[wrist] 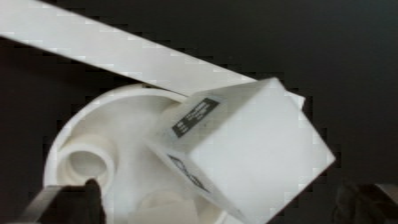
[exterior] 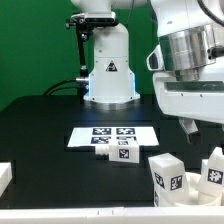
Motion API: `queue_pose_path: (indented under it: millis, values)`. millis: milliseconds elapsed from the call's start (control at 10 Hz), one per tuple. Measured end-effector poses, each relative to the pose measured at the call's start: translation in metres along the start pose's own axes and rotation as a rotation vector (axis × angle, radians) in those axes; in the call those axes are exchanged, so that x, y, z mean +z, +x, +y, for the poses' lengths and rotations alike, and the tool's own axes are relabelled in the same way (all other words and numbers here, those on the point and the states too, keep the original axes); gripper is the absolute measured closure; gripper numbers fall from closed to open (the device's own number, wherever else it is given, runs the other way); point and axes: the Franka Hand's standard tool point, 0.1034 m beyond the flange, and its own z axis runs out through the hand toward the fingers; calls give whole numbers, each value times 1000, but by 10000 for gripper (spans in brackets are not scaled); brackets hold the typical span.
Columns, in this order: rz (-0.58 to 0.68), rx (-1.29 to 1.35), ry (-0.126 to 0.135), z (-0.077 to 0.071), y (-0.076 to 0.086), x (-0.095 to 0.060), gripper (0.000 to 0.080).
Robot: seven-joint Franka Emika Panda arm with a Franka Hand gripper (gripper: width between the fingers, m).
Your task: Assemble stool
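In the wrist view a chunky white stool leg with black-and-white tags lies tilted over the round, rimmed white seat. My gripper hangs above them, its dark fingertips wide apart on either side and holding nothing. In the exterior view the gripper sits at the right, above a tagged leg. A second leg stands further right, and a third leg lies in front of the marker board. The seat shows at the lower right of the exterior view.
The marker board lies flat mid-table in front of the robot base. A white block sits at the exterior view's left edge. A long white strip runs diagonally beyond the seat in the wrist view.
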Motion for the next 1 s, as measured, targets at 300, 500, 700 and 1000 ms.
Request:
queue_pose_path:
  millis: [300,500,700,1000]
  values:
    - [56,-578,-8,-11,-13,0,150]
    - [90,-691,-7,-4,-8,0,150]
    - [95,-898,-30,-3,-5,1,150]
    - [72,-1453,-129,-15,-21,15,150]
